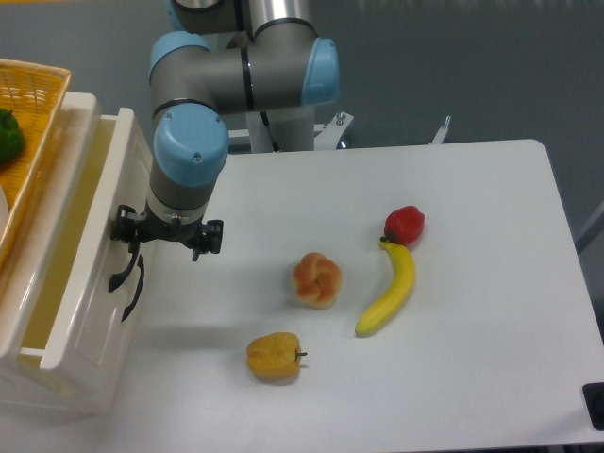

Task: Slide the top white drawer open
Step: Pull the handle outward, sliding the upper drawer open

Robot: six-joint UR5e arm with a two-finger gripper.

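Top white drawer (80,274) stands at the table's left edge, pulled partway out of its cabinet, with a strip of its interior showing. We see the gripper (127,247) at the drawer's black handle (123,274), fingers wide open. We note a banana (389,288) well apart on the table (472,217).

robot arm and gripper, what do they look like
The arm is made of thick grey cylinders with rounded light blue caps at the joints, rising from a silver column. The gripper is small, black and angular, with a bracket sticking out on each side. No cables or markings are readable.
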